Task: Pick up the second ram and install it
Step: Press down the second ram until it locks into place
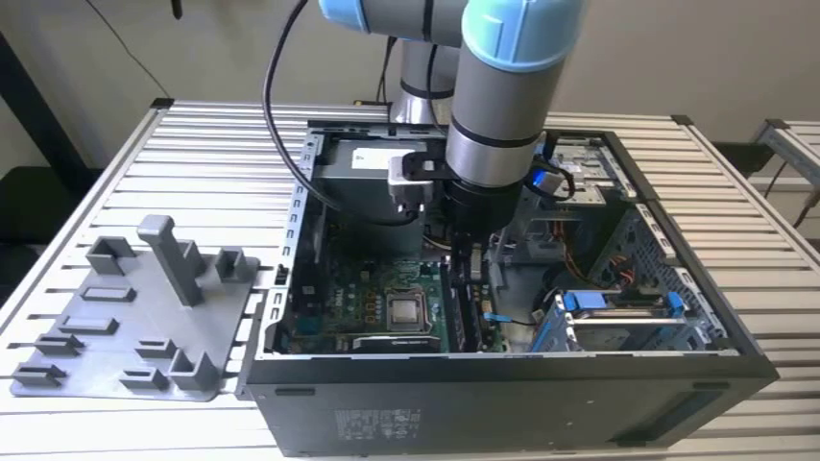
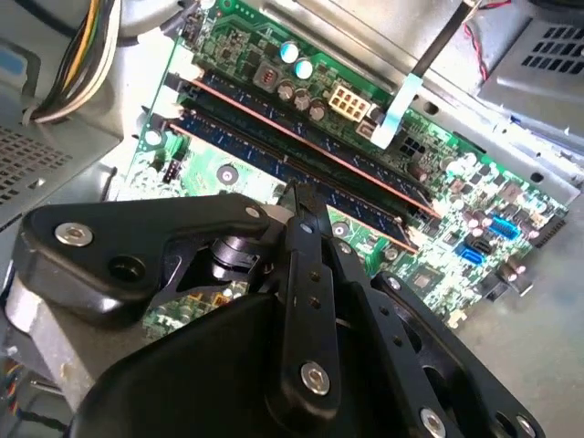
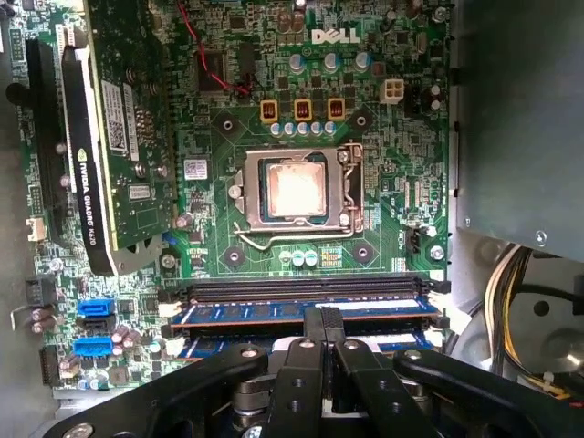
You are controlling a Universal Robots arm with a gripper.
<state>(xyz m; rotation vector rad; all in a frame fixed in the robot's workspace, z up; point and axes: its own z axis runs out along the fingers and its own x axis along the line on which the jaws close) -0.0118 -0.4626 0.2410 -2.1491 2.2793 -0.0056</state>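
Fingers: drawn tight together, tips (image 2: pixel 305 203) set against the upper edge of a memory stick; the stick is not pinched.
Gripper: seen in both wrist views (image 3: pixel 320 319) as black linkages folded inward, and in the exterior view (image 1: pixel 464 252) lowered into the case at the frame's centre.
Second ram (image 2: pixel 237 149): seated lengthwise in a motherboard slot directly beneath the fingertips, its coppery edge exposed; a like stick (image 2: pixel 301 139) is lodged in the next slot but one.
Motherboard (image 3: pixel 392 182): green, laid flat on the case floor, with the processor socket (image 3: pixel 297 192) uncovered and near the memory slots.
Graphics card (image 3: pixel 119 128): stood on edge in its slot, on the far side of the socket from the metal bay.
Computer case (image 1: pixel 513 384): black, opened upward, occupying the centre and the exterior view's right.
Fixture tray (image 1: pixel 129 317): grey, with upright posts, placed just beside the case at the exterior view's left.
Table (image 1: pixel 205 134): slatted metal, by which both case and tray are carried.
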